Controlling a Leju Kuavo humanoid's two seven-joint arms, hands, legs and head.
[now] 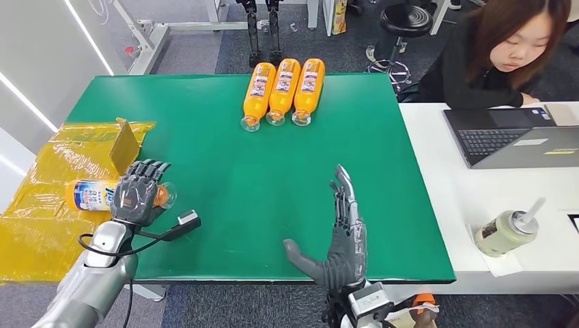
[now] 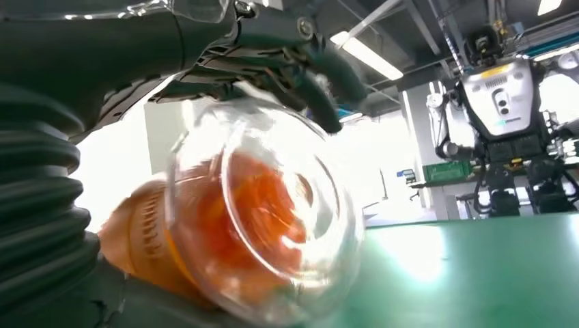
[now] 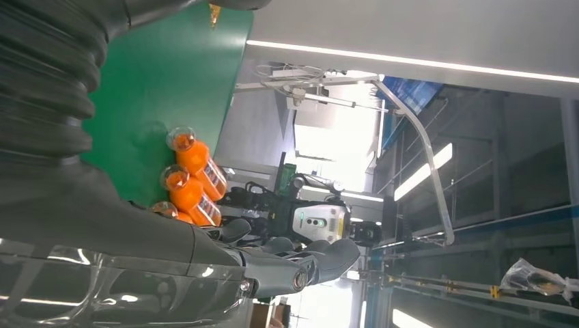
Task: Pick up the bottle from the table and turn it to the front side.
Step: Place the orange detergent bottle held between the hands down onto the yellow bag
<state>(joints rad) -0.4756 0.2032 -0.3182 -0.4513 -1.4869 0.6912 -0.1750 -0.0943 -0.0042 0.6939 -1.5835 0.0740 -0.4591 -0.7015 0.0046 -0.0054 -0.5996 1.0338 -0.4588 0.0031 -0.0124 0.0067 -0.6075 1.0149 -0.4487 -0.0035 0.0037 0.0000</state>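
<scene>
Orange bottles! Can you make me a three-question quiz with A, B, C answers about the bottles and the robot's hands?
1. Where is the bottle that the left hand grips?
A. at the table's left edge, by the yellow plastic sheet
B. on the laptop
C. on the floor

2. How many orange bottles lie in a row at the far side of the green table?
A. one
B. three
C. five

3. How is the right hand?
A. holding a cup
B. closed in a fist
C. open, fingers straight, holding nothing

Answers: 1 A, the head view shows it there on its side. 2 B, three lie side by side. 3 C, it hovers upright over the table.
</scene>
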